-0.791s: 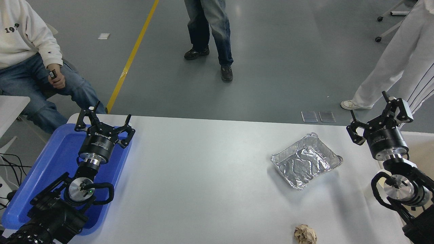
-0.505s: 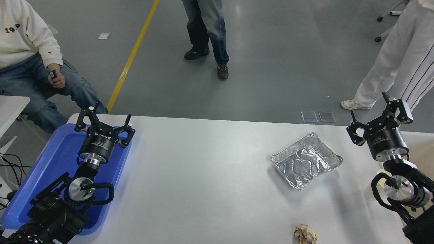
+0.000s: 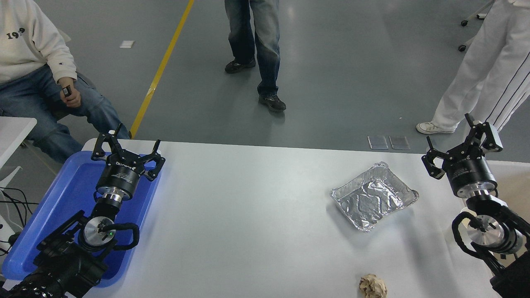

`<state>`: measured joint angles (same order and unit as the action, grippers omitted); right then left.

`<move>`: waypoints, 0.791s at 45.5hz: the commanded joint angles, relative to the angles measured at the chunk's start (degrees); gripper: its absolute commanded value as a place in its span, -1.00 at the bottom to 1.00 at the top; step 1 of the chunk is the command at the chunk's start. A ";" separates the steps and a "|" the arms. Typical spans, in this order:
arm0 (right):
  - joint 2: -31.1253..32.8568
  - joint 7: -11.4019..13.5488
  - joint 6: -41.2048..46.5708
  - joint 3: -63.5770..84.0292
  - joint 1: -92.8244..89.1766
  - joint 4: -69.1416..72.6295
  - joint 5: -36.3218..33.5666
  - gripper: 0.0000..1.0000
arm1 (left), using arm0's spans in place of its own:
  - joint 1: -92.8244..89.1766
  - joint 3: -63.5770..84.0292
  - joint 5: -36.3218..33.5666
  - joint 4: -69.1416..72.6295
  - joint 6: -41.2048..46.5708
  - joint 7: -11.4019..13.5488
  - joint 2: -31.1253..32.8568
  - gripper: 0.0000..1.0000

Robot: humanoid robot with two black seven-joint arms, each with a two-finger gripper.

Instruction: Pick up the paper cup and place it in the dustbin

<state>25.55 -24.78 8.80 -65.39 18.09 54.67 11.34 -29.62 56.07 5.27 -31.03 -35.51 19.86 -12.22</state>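
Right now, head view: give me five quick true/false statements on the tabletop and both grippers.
1. The foil tray lies on the white table. True.
2. The right gripper is shut on a paper cup. False: it is open and holds nothing; a paper cup is partly in view behind the right arm.
3. The left gripper is open above the blue plastic tray. True.
4. The crumpled brown paper ball sits inside the foil tray. False: it lies apart, at the table's near edge.
5. The dustbin is at the table's left end. False: it shows at the right edge, behind the right arm.
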 commanded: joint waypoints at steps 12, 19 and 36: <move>0.29 0.08 -0.10 0.09 -0.86 0.53 -0.53 1.00 | 0.00 0.00 0.00 0.00 0.00 0.00 0.00 1.00; 3.88 0.08 -0.10 2.72 -1.04 1.14 -1.23 1.00 | 0.00 0.00 0.00 0.00 0.00 0.00 0.00 1.00; 22.16 0.00 0.78 35.75 9.50 3.07 -9.05 1.00 | 0.00 0.00 0.00 0.00 0.00 0.00 0.00 1.00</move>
<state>37.55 -24.73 9.30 -49.70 20.65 56.31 5.25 -29.61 56.07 5.27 -31.03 -35.51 19.86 -12.23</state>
